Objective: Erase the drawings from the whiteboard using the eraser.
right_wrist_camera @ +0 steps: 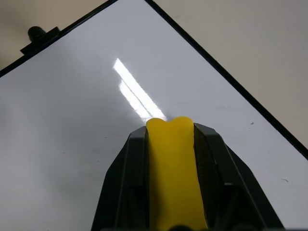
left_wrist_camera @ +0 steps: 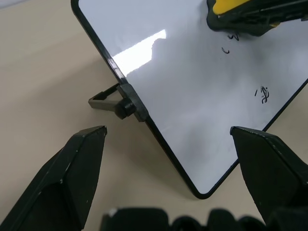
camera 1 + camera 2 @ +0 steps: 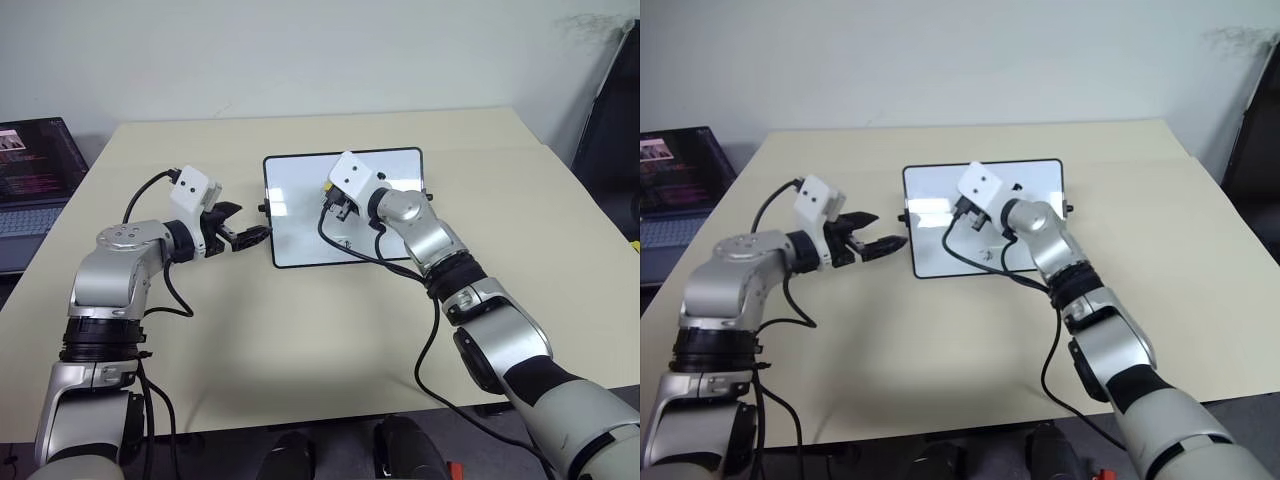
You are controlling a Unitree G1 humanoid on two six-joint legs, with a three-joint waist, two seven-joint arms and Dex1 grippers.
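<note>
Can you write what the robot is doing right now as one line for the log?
right gripper: shut on eraser, over whiteboard | left gripper: open, beside board's edge | drawings: some marks remain

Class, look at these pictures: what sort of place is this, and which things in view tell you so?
Probably an office or lab workroom: a plain beige table against a bare white wall, a small whiteboard propped up on it, and an open laptop at the table's side.

Right hand [image 3: 338, 208] over whiteboard [image 3: 300, 215], left hand [image 3: 243, 228] beside its edge
</note>
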